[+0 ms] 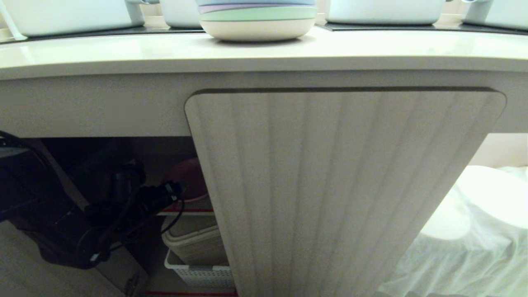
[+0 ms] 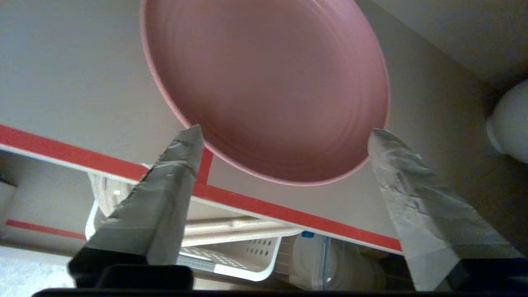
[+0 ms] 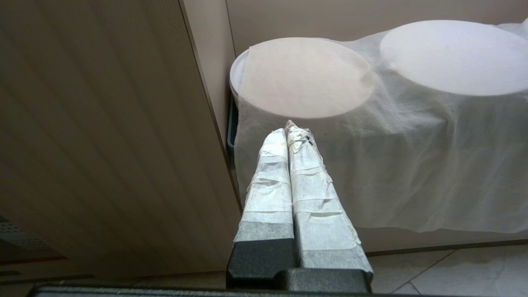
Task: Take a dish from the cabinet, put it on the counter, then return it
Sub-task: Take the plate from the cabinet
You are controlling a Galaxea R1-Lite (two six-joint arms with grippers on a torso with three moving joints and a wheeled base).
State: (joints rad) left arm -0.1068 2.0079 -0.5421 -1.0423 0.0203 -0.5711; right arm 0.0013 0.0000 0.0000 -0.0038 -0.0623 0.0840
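Dish [image 2: 264,82] still on cabinet shelf [image 2: 82,159]. Left tool [image 2: 284,134] open, fingers either side of rim, no grip. Right tool [image 3: 291,130] closed, parked by door [image 3: 103,136]. Dish yet to be gripped and taken out.
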